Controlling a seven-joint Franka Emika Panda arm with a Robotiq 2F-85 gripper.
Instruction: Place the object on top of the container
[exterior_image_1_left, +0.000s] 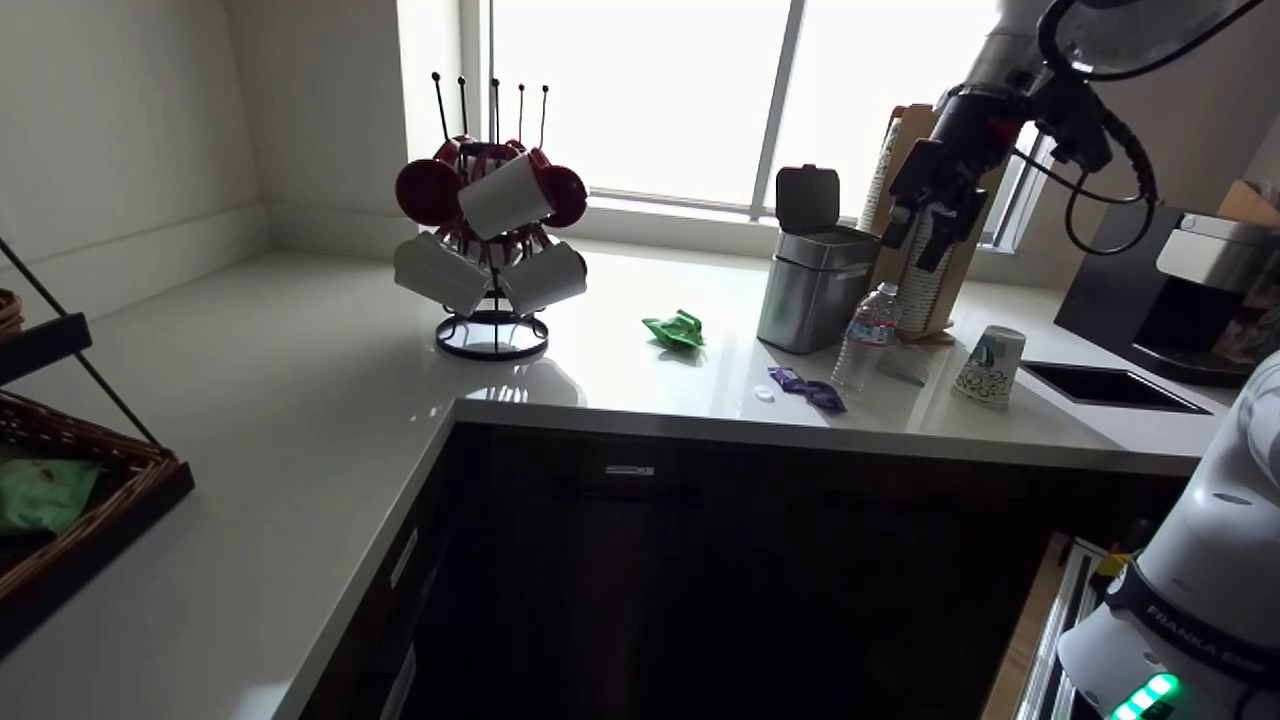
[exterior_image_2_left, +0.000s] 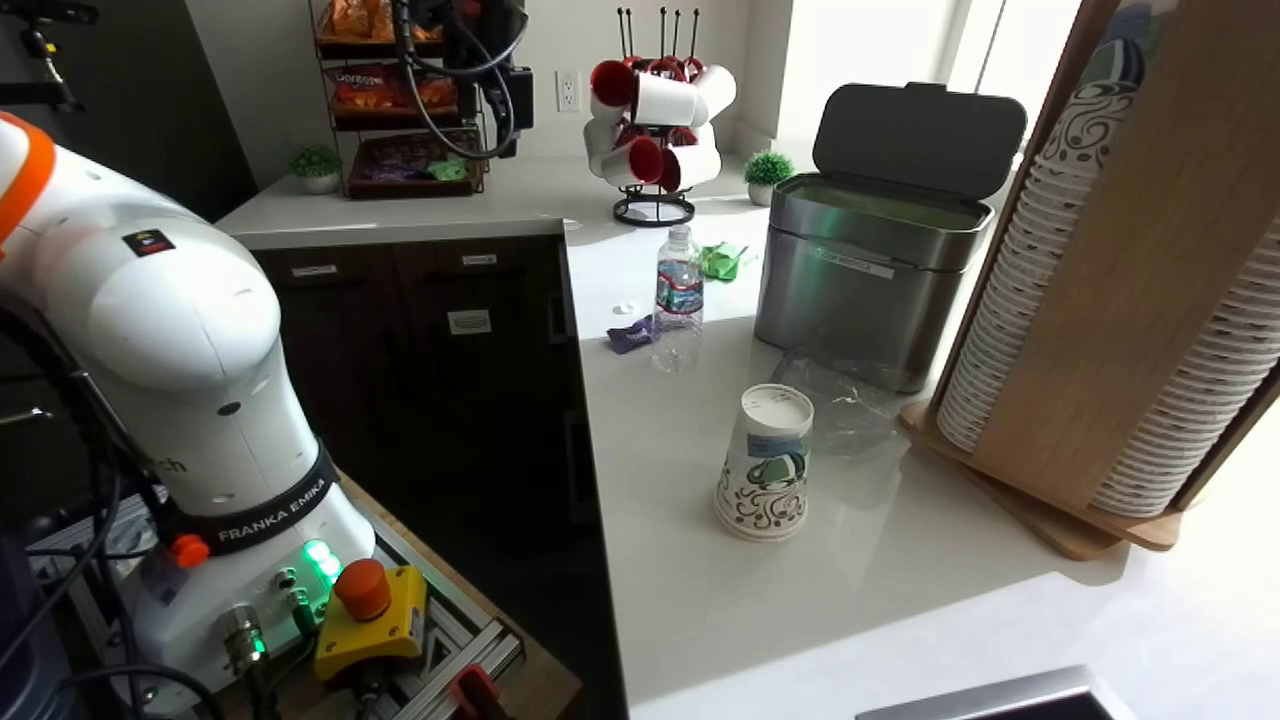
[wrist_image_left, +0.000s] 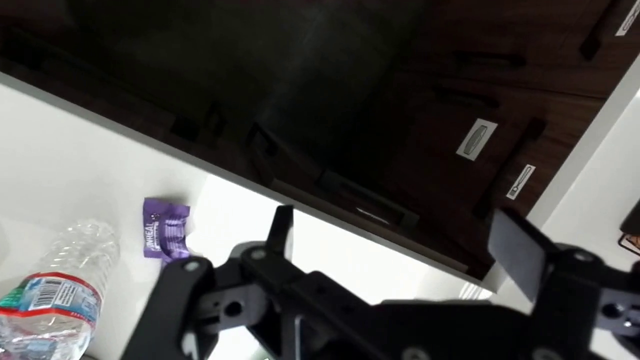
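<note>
One patterned white cup stands upside down on the counter near the bottle, and I see the gripper spread wide, holding nothing.

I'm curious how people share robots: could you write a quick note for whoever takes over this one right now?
Gripper: open, raised above the counter, holding nothing.
Container: apparently the silver metal bin, lid open, on the counter.
Object: not named; the purple packaging, green packaging and bottle are possibilities, all on the counter.
Done: no placement; nothing sits on the bin.
Left: probably confirm the object, grasp it, set it on top of the bin.
</note>
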